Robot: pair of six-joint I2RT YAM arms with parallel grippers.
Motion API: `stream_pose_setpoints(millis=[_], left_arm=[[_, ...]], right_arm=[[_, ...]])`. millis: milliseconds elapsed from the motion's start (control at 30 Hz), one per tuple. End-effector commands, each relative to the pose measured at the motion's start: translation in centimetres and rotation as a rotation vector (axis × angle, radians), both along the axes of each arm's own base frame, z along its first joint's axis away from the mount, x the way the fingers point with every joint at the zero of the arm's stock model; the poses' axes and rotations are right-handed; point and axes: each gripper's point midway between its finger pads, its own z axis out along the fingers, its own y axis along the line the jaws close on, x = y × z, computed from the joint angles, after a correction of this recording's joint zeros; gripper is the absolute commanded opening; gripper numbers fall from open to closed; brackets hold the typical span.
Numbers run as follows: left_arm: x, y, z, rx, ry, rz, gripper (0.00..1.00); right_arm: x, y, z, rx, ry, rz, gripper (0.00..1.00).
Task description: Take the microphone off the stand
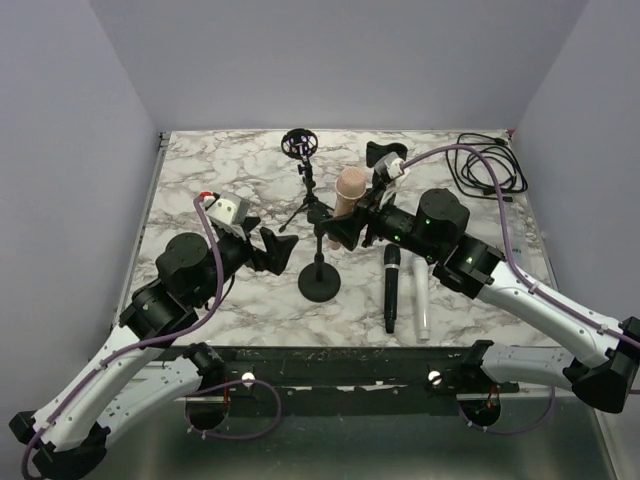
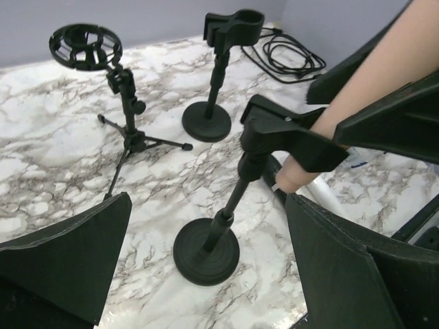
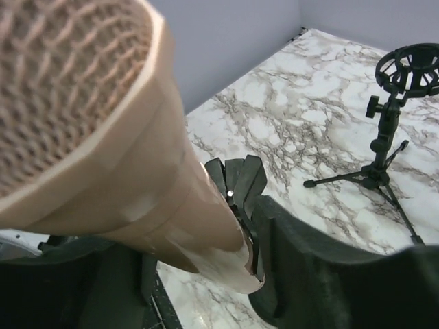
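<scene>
A tan microphone (image 1: pixel 350 188) stands tilted at the clip (image 1: pixel 326 222) of the middle black stand (image 1: pixel 320 282). My right gripper (image 1: pixel 342 228) is closing on its lower body. In the right wrist view the microphone (image 3: pixel 137 171) fills the left side between my fingers, with the clip (image 3: pixel 240 179) pressed against its tail. I cannot tell whether it is still seated in the clip. My left gripper (image 1: pixel 278 250) is open and empty, just left of the stand's pole. In the left wrist view the stand base (image 2: pixel 206 250) lies between its spread fingers (image 2: pixel 68 260).
A tripod stand with a ring mount (image 1: pixel 300 145) and a second round-base stand (image 1: pixel 386 156) are at the back. A black microphone (image 1: pixel 390 290) and a white one (image 1: pixel 421 298) lie right of the middle stand. A coiled cable (image 1: pixel 490 165) is at the back right.
</scene>
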Motion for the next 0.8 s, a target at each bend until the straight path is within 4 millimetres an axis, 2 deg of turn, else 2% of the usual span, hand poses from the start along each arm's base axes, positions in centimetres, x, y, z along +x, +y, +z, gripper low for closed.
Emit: stream_pose_setpoints(millis=[0,33,133,167,267,400,567,633,767], left_arm=[[0.3,-0.6,-0.4,-0.072,0.032,-0.073,0.98],[0.4,-0.5,-0.4,-0.075,0.026,-0.079,0.99],[0.1,-0.8,0.1,-0.093,-0.013,-0.144,0.99],[-0.3,-1.2,0.4,-0.097,-0.034,-0.189,0.98],[-2.3,-2.7,1.1,-0.089,-0.150,-0.369,0.99],[-4.2,-4.0,1.7,-0.064,-0.232,-0.525,0.99],[-3.7,-4.3,1.9,0.051,-0.322,-0.575,0.99],[-3.6,-3.8,2.0,0.105,-0.404,-0.583,0.98],[-1.9,-2.6,2.0,0.184,-0.597,-0.517,0.99]], right_arm=[[0.2,0.7,1.2,-0.022,-0.065,0.036,0.53],[0.3,0.8,1.0,-0.042,-0.075,0.042,0.45],[0.5,0.8,0.0,-0.121,-0.129,0.057,0.11],[0.7,0.7,-0.2,-0.138,-0.149,0.058,0.03],[0.2,1.3,-0.1,-0.160,-0.190,0.124,0.01],[-2.0,2.5,0.4,-0.150,-0.216,0.381,0.01],[-2.8,2.6,0.3,-0.160,-0.203,0.572,0.01],[-2.6,2.0,0.2,-0.149,-0.179,0.630,0.01],[-2.6,1.3,-0.6,-0.134,-0.155,0.709,0.01]])
